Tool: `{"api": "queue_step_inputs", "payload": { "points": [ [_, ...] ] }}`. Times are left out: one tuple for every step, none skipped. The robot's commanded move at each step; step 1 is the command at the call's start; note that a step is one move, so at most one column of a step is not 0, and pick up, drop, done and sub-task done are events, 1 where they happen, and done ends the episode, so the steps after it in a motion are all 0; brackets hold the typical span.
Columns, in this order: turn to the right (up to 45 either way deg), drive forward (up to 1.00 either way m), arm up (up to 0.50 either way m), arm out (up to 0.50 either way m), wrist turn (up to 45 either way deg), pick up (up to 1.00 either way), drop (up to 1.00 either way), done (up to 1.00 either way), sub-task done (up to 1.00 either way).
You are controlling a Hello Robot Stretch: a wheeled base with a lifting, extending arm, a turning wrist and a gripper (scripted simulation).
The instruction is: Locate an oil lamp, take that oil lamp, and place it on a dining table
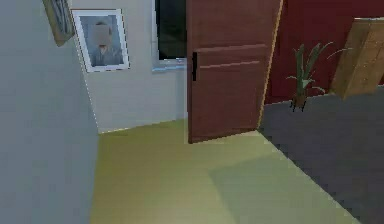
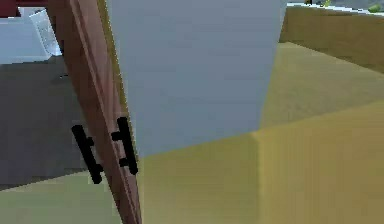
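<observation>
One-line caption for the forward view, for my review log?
A framed picture, an open brown door and, beyond it, a potted plant on dark floor.

Bare yellow floor (image 1: 180, 175) lies free ahead between a grey wall (image 1: 40, 130) on the forward view's left and an open wooden door (image 1: 230, 65), while dark floor (image 1: 330, 140) right of the door runs clear to a potted plant (image 1: 303, 75).

The open door (image 1: 232, 65) hides part of the dark window (image 1: 170, 35); the forward view's right edge cuts off some wooden furniture (image 1: 362, 58).
</observation>
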Motion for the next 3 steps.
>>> {"api": "queue_step_inputs", "payload": {
  "points": [
    [27.0, 0.00, 0.00, 0.00, 0.0, 0.00, 0.00, 0.00, 0.00],
    [0.0, 0.60, 0.00, 0.00, 0.0, 0.00, 0.00, 0.00, 0.00],
    [42.0, 0.00, 0.00, 0.00, 0.0, 0.00, 0.00, 0.00, 0.00]
  ]
}}
